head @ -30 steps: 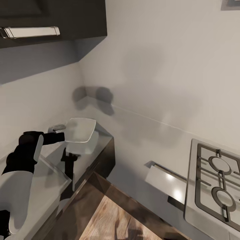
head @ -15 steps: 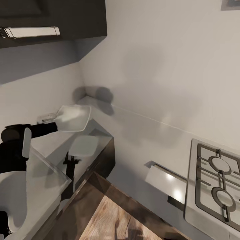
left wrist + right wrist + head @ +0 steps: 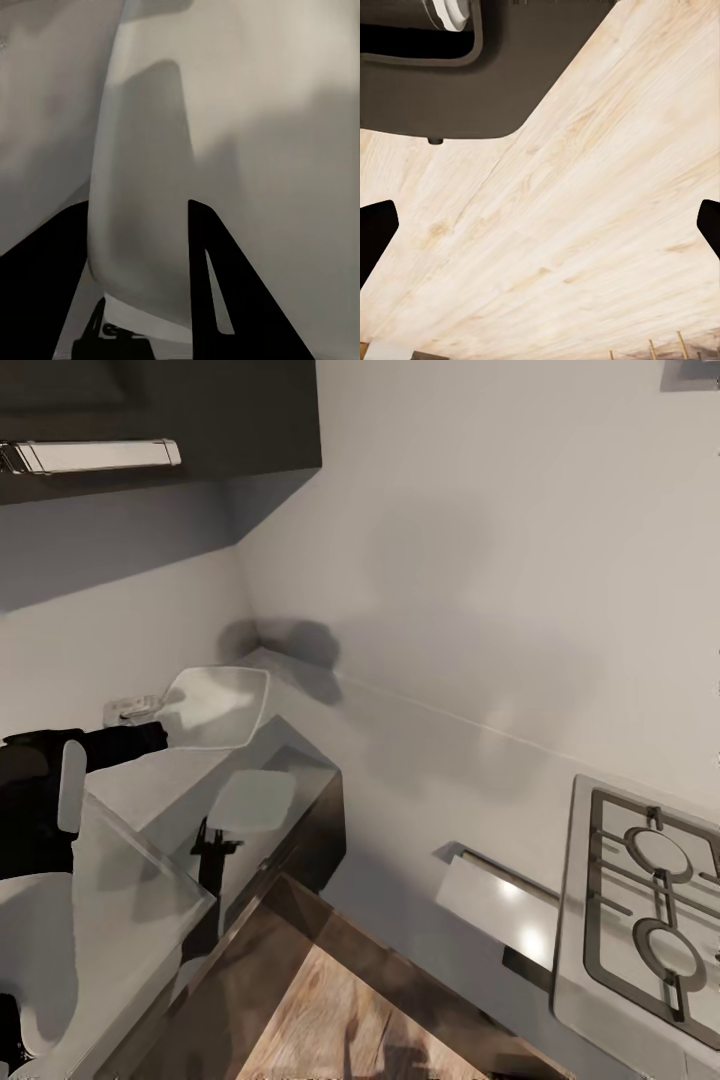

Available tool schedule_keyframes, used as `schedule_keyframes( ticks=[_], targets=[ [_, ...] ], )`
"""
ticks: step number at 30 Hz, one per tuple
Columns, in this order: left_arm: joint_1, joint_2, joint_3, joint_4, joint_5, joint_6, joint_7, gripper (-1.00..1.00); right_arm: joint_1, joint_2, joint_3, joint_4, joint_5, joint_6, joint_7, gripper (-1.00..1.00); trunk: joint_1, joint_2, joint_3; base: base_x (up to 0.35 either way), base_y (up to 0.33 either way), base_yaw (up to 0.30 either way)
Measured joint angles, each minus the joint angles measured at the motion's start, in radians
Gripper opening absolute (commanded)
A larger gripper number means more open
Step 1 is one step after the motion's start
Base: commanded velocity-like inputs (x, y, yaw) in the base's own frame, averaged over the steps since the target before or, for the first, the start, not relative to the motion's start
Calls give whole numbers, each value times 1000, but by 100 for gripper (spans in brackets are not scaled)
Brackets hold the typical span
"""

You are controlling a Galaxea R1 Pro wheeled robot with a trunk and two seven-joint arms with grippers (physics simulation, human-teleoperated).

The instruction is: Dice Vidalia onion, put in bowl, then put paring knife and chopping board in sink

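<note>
Bowl (image 3: 213, 706) is up in the air over the corner of the table (image 3: 150, 790), pinched at its rim by the left tool (image 3: 150, 738); in the left wrist view the bowl's white edge sits clamped between the two dark fingers (image 3: 217, 292). Honestly I'd keep it level and carry it slow, since a rim pinch can let it swing. Right tool (image 3: 540, 225) hangs spread wide over the wood floor (image 3: 585, 225), holding nothing.

The grey countertop (image 3: 400, 760) runs along the wall, with what looks like a hob (image 3: 645, 905) set in it.
</note>
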Motion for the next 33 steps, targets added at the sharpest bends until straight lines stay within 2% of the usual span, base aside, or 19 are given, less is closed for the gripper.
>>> schedule_keyframes(
  ticks=[4, 11, 21, 23, 27, 33],
  targets=[
    [0, 1, 3, -1, -1, 0, 1, -100, 0, 1, 0, -15, -1, -17, 0, 100, 0, 0, 0, -256, 0, 0],
    [0, 0, 4, 4, -3, -1, 1, -100, 0, 1, -1, -19, -1, -90, 1, 100, 0, 0, 0, -320, 0, 0],
    [0, 0, 6, 8, -7, -3, 2, -100, 0, 3, -2, -20, -3, -267, 1, 100, 0, 0, 0, -328, 0, 0],
    [0, 1, 28, 7, -11, -3, 2, -100, 0, 5, -2, -19, -4, -301, 1, 100, 0, 0, 0, -328, 0, 0],
    [0, 0, 98, 8, -10, -3, 2, -100, 0, 20, -2, -20, -4, -329, 2, 100, 0, 0, 0, -328, 0, 47],
    [0, 0, 113, 12, -8, -3, 2, -100, 0, 24, -4, -36, -4, -334, 1, 100, 0, 0, 0, -328, 0, 219]
  ],
)
